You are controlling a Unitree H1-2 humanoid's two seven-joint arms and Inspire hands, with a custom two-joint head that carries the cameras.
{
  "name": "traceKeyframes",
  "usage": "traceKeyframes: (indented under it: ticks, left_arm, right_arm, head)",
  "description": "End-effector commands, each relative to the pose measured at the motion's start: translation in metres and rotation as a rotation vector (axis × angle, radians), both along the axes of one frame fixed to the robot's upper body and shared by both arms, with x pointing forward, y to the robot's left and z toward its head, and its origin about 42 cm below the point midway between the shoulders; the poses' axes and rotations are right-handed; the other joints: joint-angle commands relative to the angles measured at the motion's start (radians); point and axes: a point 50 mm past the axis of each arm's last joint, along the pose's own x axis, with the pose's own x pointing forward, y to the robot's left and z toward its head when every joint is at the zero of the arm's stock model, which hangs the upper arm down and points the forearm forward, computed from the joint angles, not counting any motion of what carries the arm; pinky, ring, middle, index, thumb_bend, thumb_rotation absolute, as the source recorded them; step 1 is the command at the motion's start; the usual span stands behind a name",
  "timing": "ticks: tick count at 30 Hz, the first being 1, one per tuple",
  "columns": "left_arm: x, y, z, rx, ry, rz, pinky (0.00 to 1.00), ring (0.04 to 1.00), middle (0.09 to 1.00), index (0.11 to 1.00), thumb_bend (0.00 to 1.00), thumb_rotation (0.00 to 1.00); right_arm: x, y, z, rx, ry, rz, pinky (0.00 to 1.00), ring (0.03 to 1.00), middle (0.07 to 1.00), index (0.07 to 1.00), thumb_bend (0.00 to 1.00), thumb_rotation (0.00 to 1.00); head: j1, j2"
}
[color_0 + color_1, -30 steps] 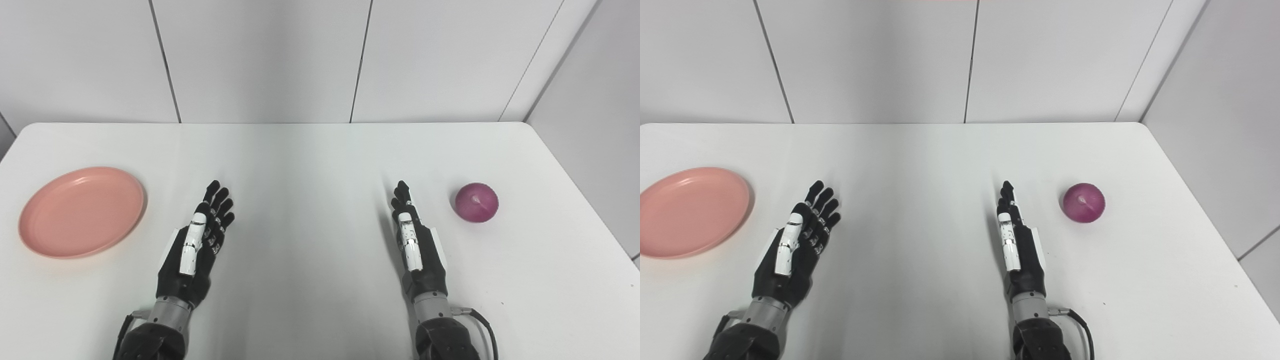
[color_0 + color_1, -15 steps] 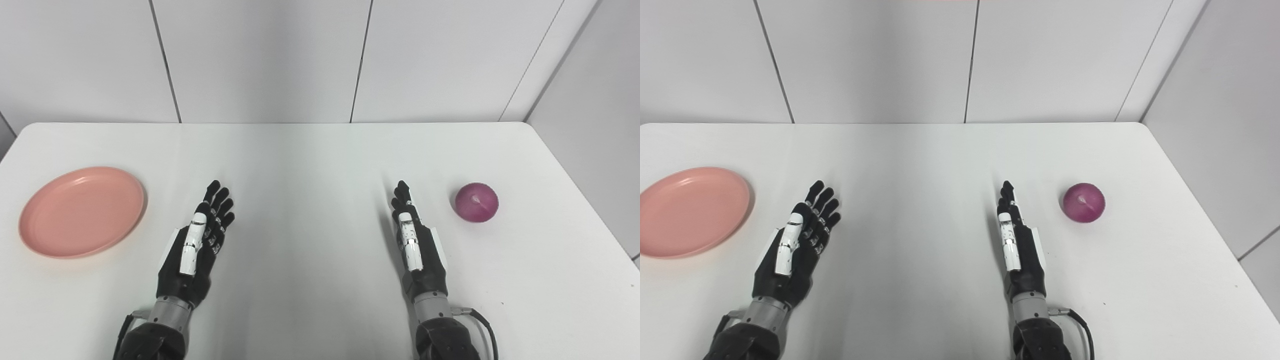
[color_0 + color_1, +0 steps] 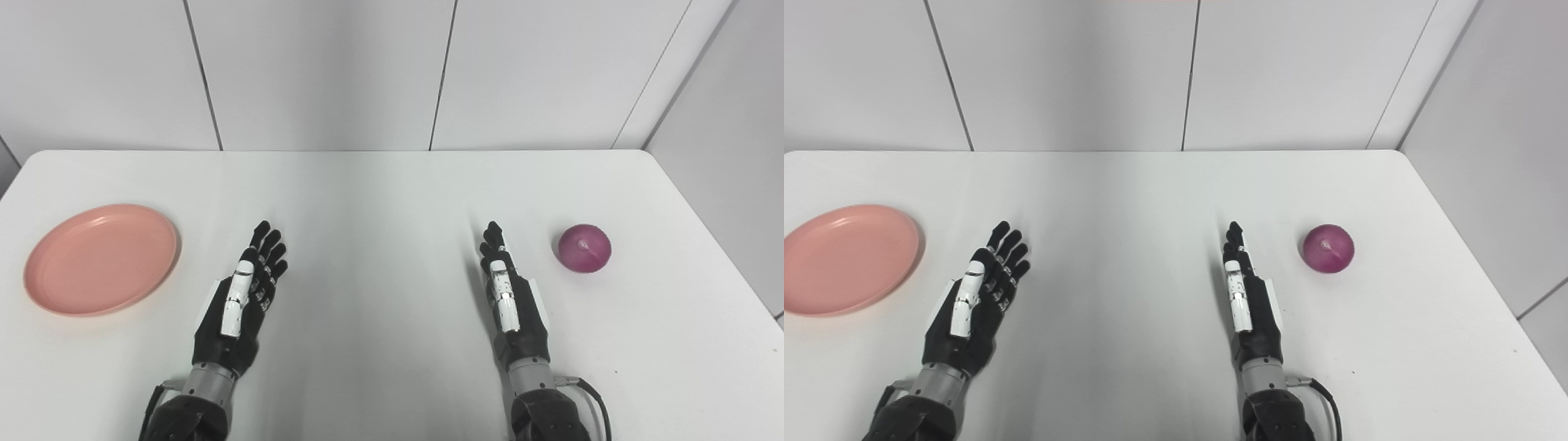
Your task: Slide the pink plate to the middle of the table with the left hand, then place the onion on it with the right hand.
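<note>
Pink plate [image 3: 101,259] sits flat near the table's left edge, well apart from the middle — not slid yet. Red onion [image 3: 584,247] rests on the right side of the white table [image 3: 380,196], off the plate, loose and round. Left hand [image 3: 240,300] lies between plate and centre, fingers extended and spread, holding nothing, not touching the plate. Right hand [image 3: 509,293] is edge-on near the onion, fingers straight, empty too. Likely risks: the plate is shallow with a low rim, so a push from above or at the near rim could tip it or skid it toward the left edge instead of the middle; fingers may slip over the smooth rim. The onion could roll away if nudged before the fingers close — toward the right edge — or roll off the shallow plate when released.
</note>
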Motion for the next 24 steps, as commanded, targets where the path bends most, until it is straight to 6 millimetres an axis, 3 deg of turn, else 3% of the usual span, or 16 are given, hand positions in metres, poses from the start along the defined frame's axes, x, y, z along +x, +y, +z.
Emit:
traceKeyframes:
  ticks: [1, 3, 7, 10, 16, 24]
  left_arm:
    - [-0.008, -0.009, -0.018, -0.012, 0.054, -0.004, 1.0, 1.0, 1.0, 1.0, 0.46, 1.0]
    - [-0.009, -0.013, -0.018, -0.02, 0.052, -0.003, 1.0, 1.0, 1.0, 1.0, 0.46, 1.0]
    - [-0.009, -0.02, -0.019, -0.025, 0.05, 0.001, 1.0, 1.0, 1.0, 1.0, 0.46, 1.0]
    - [-0.009, -0.026, -0.019, -0.024, 0.05, -0.002, 1.0, 1.0, 1.0, 1.0, 0.47, 1.0]
    - [-0.01, -0.038, -0.017, -0.03, 0.05, 0.004, 1.0, 1.0, 1.0, 1.0, 0.47, 1.0]
    - [-0.009, -0.055, -0.015, -0.028, 0.063, 0.008, 1.0, 1.0, 1.0, 1.0, 0.44, 1.0]
  right_arm:
    - [-0.001, 0.0, 0.003, 0.018, -0.002, 0.038, 1.0, 1.0, 1.0, 1.0, 0.34, 1.0]
    - [-0.002, -0.004, 0.003, 0.025, -0.003, 0.043, 1.0, 1.0, 1.0, 1.0, 0.41, 1.0]
    - [-0.003, -0.01, 0.002, 0.02, -0.001, 0.042, 1.0, 1.0, 1.0, 1.0, 0.4, 1.0]
    - [-0.004, -0.014, 0.003, 0.031, 0.001, 0.04, 1.0, 1.0, 1.0, 1.0, 0.32, 1.0]
    - [-0.004, -0.022, 0.006, 0.019, 0.004, 0.054, 1.0, 1.0, 1.0, 1.0, 0.3, 1.0]
    - [-0.004, -0.03, 0.01, 0.007, -0.01, 0.066, 1.0, 1.0, 1.0, 1.0, 0.16, 1.0]
  head:
    - [0.027, -0.004]
    - [0.057, -0.007]
    - [0.106, -0.013]
    - [0.15, -0.019]
    - [0.236, -0.029]
    - [0.357, -0.047]
